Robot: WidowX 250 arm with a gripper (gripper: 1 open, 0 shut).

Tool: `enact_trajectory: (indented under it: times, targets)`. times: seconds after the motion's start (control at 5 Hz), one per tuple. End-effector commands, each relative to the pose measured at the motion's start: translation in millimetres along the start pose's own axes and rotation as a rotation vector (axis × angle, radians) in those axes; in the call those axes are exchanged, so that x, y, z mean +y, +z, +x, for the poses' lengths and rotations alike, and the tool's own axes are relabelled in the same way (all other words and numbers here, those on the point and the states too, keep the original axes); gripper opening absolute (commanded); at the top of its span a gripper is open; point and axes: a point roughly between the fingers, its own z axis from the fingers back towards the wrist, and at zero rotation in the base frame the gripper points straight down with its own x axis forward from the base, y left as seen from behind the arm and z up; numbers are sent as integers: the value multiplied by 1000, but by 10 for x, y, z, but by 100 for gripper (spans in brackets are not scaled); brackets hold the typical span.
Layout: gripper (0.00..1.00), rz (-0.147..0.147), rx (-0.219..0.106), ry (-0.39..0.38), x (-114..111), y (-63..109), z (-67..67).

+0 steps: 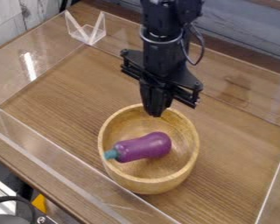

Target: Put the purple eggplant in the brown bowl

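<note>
**Eggplant lies in the bowl, fingers shut above it**

The purple eggplant [146,147] lies on its side inside the brown bowl [122,173], resting on the bowl's floor a little near of the middle. Its long axis runs roughly left to right, tilted slightly so that the plump rounded end sits at the right and a touch farther away, while the narrow end with the teal-blue stem tip points left and a little nearer, close to the bowl's left inner wall.

The bowl stands upright on the wooden desk [73,87], in the near half of the scene.

Above the far side of the bowl, the gripper [157,110] hangs pointing straight down, its tip just over the far rim. The fingers are pressed together into a narrow dark point with no gap visible between them, and they hold nothing. They are clear of the eggplant, which sits just nearer and lower.

Clear plastic walls [38,52] fence the desk on the left and near sides.
</note>
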Motion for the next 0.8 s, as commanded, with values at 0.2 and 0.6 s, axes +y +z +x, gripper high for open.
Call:
enact_trajectory:
  times: [0.2,0.6]
  targets:
    - [0,3,-12,41,74,32,14]
    - [0,3,0,-44,-28,16,-96]
